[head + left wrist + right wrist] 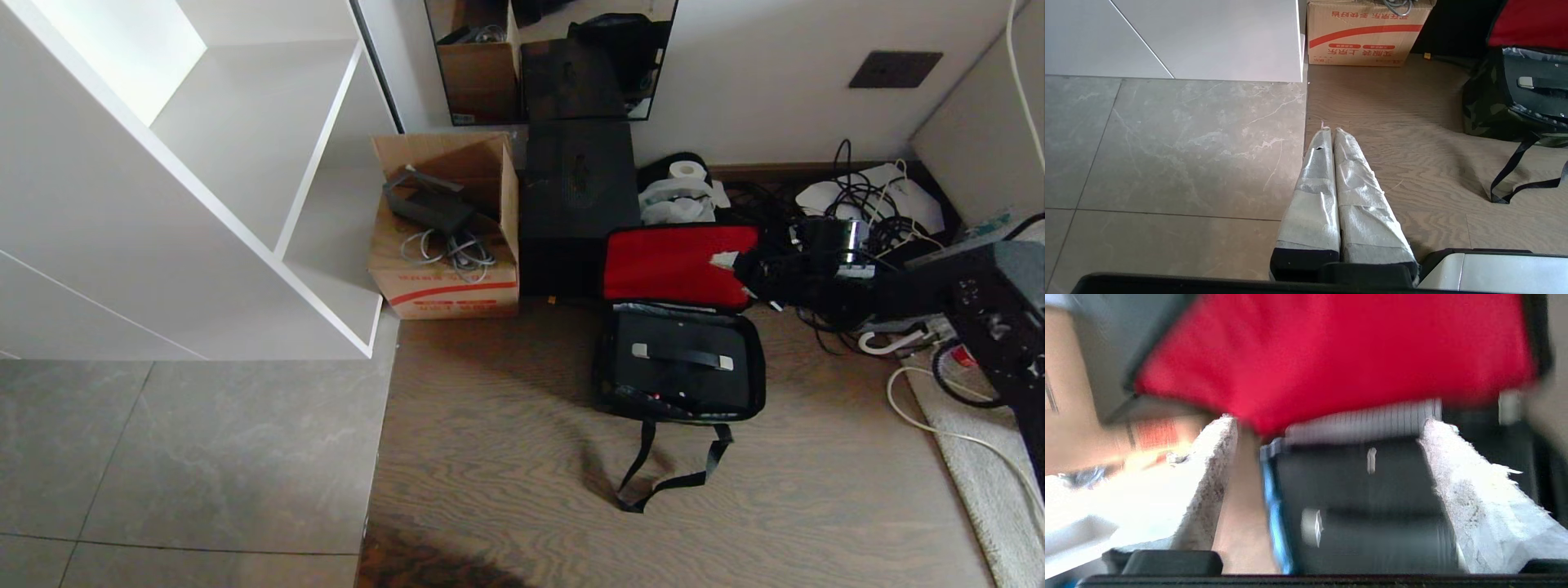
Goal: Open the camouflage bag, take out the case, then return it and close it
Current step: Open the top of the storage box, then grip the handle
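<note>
Right claw, fingers spread wide and empty, hangs at the red lid's right edge. The flat black hard case lies at its seven o'clock inside the open soft camouflage bag, handle running nine-to-three. Left claw, fingers pressed together, is parked farther off. Brown wood-grain floor, cable clutter at three o'clock.

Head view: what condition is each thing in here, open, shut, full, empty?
camouflage bag: open, red-lined lid propped upright.
case: lying inside the bag, handle facing up.
cardboard box: flaps open, holding cables and a dark device.
black box: shut.
right gripper: open, at the lid's edge.
left gripper: shut, parked above the floor.
</note>
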Available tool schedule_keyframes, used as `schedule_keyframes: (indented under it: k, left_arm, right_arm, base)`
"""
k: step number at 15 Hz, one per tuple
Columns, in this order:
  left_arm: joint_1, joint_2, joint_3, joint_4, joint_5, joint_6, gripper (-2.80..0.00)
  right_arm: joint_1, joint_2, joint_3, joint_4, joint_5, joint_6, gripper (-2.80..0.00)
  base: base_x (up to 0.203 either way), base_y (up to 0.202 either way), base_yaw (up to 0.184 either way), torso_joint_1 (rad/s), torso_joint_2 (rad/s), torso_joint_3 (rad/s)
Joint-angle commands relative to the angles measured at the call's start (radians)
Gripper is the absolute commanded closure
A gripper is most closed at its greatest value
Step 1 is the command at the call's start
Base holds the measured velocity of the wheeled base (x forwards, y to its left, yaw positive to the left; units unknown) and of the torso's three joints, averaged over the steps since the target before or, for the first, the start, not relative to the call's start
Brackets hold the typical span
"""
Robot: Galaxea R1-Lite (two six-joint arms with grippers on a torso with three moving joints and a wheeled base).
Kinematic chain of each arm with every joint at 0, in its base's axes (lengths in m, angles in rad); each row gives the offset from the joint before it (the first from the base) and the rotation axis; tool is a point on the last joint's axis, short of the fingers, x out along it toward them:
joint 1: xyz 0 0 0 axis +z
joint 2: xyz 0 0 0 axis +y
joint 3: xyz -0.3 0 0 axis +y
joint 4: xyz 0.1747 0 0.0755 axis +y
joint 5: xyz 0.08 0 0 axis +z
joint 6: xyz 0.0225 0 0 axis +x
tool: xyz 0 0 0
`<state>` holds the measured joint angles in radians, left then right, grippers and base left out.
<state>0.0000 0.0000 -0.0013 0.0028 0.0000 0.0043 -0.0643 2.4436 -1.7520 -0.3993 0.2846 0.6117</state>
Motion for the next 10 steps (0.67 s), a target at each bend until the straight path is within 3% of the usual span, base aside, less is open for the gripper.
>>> schedule_keyframes:
  k: [1, 6, 8, 10]
  left_arm:
    - [0.0, 0.0, 0.0, -0.001, 0.0, 0.0, 0.0]
    - [0.0, 0.0, 0.001, -0.001, 0.0, 0.0, 0.0]
    - [0.0, 0.0, 0.0, 0.0, 0.0, 0.0, 0.0]
    - [0.0, 0.0, 0.0, -0.001, 0.0, 0.0, 0.0]
  right_arm:
    - [0.001, -0.122, 0.095, 0.015, 0.014, 0.048, 0.0]
    - [-0.019, -0.48, 0.467, 0.091, 0.165, 0.1, 0.0]
    - [-0.031, -0.661, 0.677, 0.114, 0.193, 0.048, 0.0]
    - [-0.038, -0.862, 0.85, 0.154, 0.201, -0.064, 0.0]
  base:
    - [0.0, 0.0, 0.0, 0.0, 0.0, 0.0]
    - [0.0, 0.0, 0.0, 0.0, 0.0, 0.0]
    - [0.0, 0.0, 0.0, 0.0, 0.0, 0.0]
    - [0.0, 0.0, 0.0, 0.0, 0.0, 0.0]
